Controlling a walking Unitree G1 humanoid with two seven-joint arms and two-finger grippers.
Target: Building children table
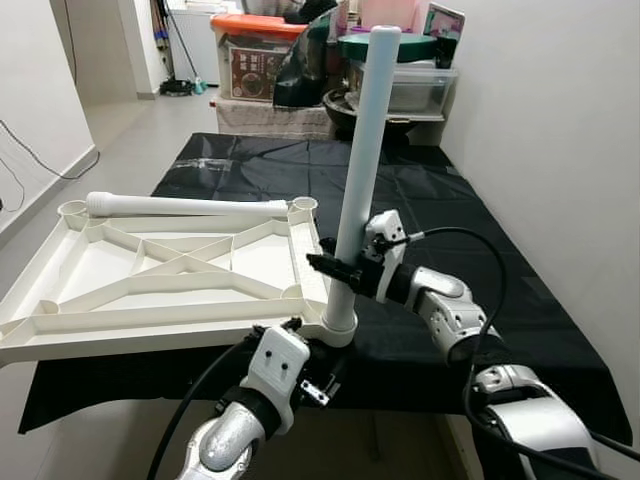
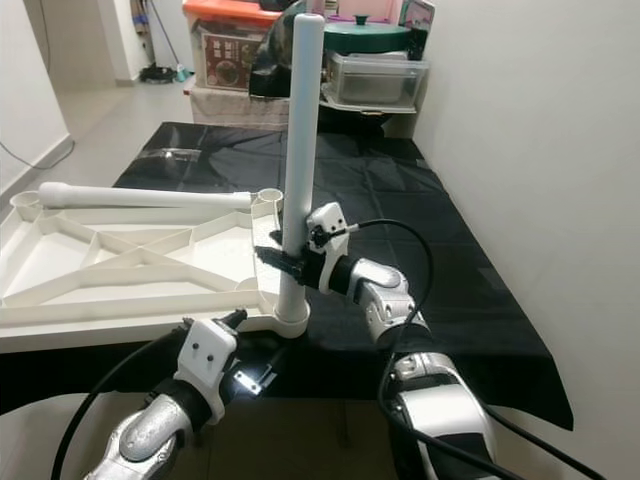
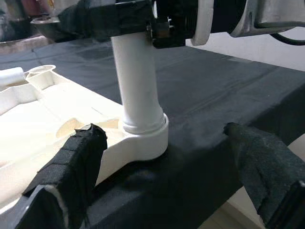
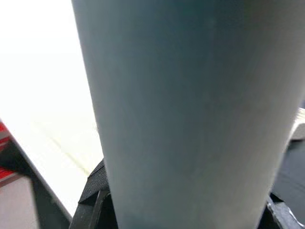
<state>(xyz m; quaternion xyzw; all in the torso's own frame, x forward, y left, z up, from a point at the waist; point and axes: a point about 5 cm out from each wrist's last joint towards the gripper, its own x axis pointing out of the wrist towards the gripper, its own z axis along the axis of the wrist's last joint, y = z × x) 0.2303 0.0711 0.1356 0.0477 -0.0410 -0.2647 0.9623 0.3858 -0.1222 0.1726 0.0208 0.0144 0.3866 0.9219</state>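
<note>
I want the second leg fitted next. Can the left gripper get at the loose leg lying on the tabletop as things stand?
Probably, but only with a long reach. The left gripper hangs open at the near corner socket, while the loose leg lies along the far edge of the upturned tabletop, with nothing standing between them.

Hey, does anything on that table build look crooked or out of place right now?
One thing: a second white leg lies loose on its side across the far edge of the upturned tabletop, not in a socket. The upright leg, gripped by the right gripper, leans slightly in its near corner socket. No damage shows.
</note>
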